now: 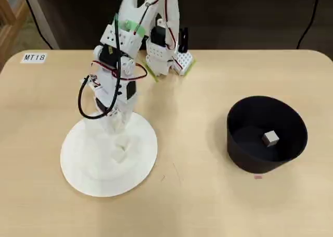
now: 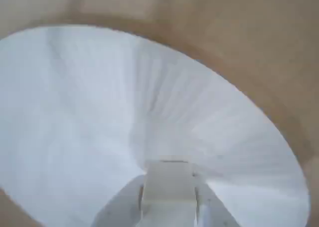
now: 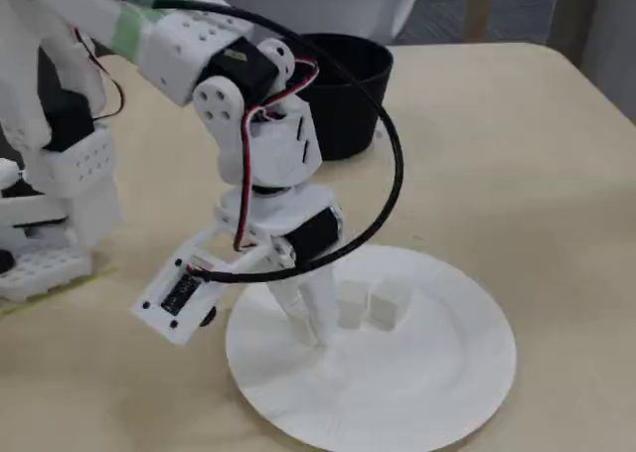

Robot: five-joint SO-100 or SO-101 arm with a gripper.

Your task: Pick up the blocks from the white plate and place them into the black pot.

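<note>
Blocks (image 3: 378, 305) sit side by side on the white plate (image 3: 417, 392), just beside the gripper (image 3: 316, 328), whose arm bends steeply down with fingertips at the plate; the wrist view shows no block between them. Another block (image 1: 270, 138) lies in the black pot (image 1: 244, 153) (well apart, across the tan table (image 1: 197, 200)).
</note>
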